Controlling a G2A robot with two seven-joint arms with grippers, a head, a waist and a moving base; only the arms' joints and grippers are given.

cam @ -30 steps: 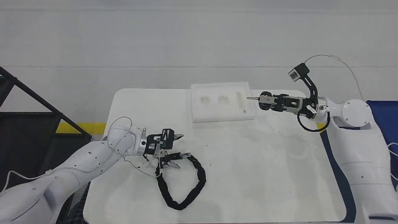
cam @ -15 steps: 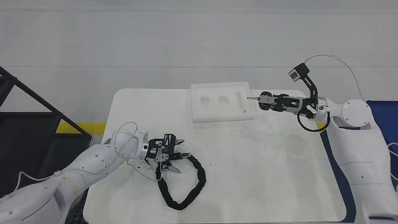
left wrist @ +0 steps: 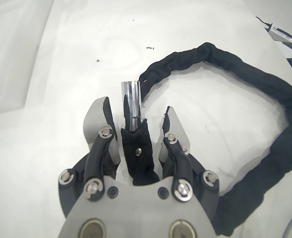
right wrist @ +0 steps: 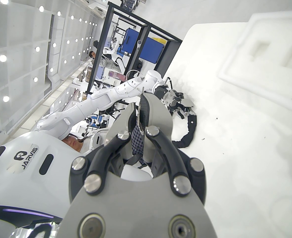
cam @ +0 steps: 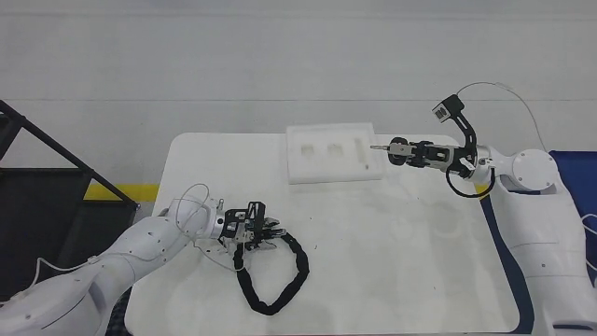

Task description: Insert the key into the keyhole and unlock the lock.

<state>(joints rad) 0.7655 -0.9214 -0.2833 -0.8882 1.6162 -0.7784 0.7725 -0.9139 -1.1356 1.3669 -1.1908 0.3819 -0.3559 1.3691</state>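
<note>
We see a white, smooth table (cam: 401, 243) with rounded corners on a pale grey floor (cam: 280, 37), and a black frame (cam: 37, 149) at the left edge of the frame. A white foam block (cam: 333, 152) with square recesses lies at the table's upper middle. At lower left lies the lock (cam: 275, 285), a loop in a soft black fabric sleeve ending in a shiny chrome cylinder (left wrist: 131, 100). The left tool (left wrist: 138, 105) is spread open astride that cylinder, its pads clear of it. The right tool (right wrist: 140, 104), at the foam's right end, is clamped on the thin metal key (cam: 375, 147).
</note>
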